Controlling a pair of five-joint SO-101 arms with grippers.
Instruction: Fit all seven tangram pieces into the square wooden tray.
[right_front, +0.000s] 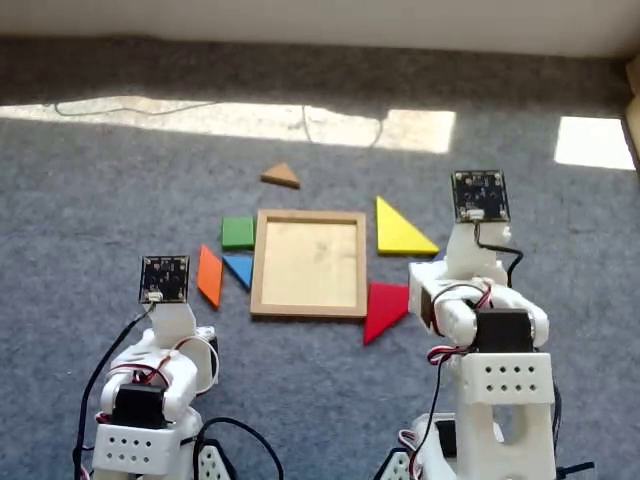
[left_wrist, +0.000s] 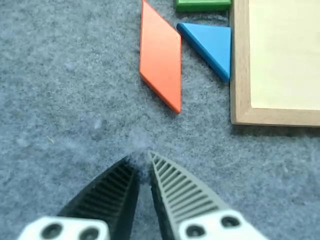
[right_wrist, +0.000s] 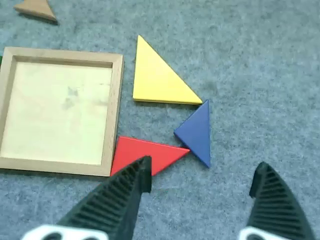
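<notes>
The square wooden tray (right_front: 308, 220) lies on the carpet with nothing in it. Left of it sit a green square (right_front: 237, 232), an orange parallelogram (right_front: 209, 275) and a light blue triangle (right_front: 239, 268). A brown triangle (right_front: 281, 176) lies beyond the tray. Right of the tray are a yellow triangle (right_front: 400, 230) and a red triangle (right_front: 383, 308). A dark blue triangle (right_wrist: 196, 132) lies between those two. My left gripper (left_wrist: 142, 159) is shut, hovering over bare carpet short of the orange parallelogram (left_wrist: 161, 54). My right gripper (right_wrist: 202, 177) is open above the red triangle (right_wrist: 145, 154) and the dark blue one.
Grey carpet covers the whole work area. Sunlit patches (right_front: 250, 120) and a thin cable (right_front: 320, 125) lie at the far side. The tray's corner (left_wrist: 242, 115) is close to the left gripper's side.
</notes>
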